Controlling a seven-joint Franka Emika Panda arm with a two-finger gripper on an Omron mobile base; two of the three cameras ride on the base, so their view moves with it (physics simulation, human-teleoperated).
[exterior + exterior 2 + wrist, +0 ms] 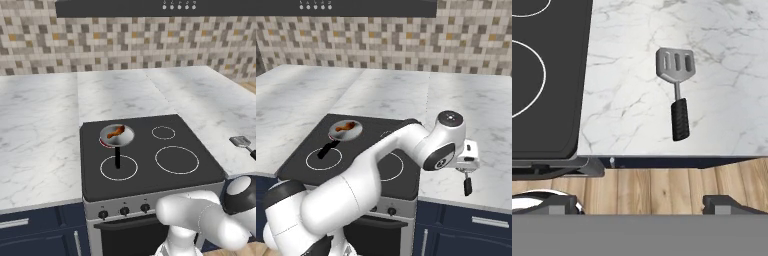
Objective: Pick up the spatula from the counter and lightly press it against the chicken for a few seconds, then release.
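Note:
The spatula [676,92] lies flat on the marble counter right of the stove, with a grey slotted head and a black handle pointing at the counter's front edge. It also shows in the left base view as the spatula [241,141], and its handle [468,186] runs toward the picture's right edge. My gripper [646,205] hangs above it, open wide and holding nothing, its fingertips [564,205] over the floor side of the edge. The chicken [115,132] is a brown piece in a grey pan [125,140] on the stove's left; from the right they are the chicken [346,127] and pan [336,134].
The black cooktop [547,75] borders the counter [627,100] on the spatula's left. The counter's front edge and wooden floor [662,180] are just beyond the handle. The pan's black handle [118,157] points toward the stove front. A tiled wall [125,45] closes the back.

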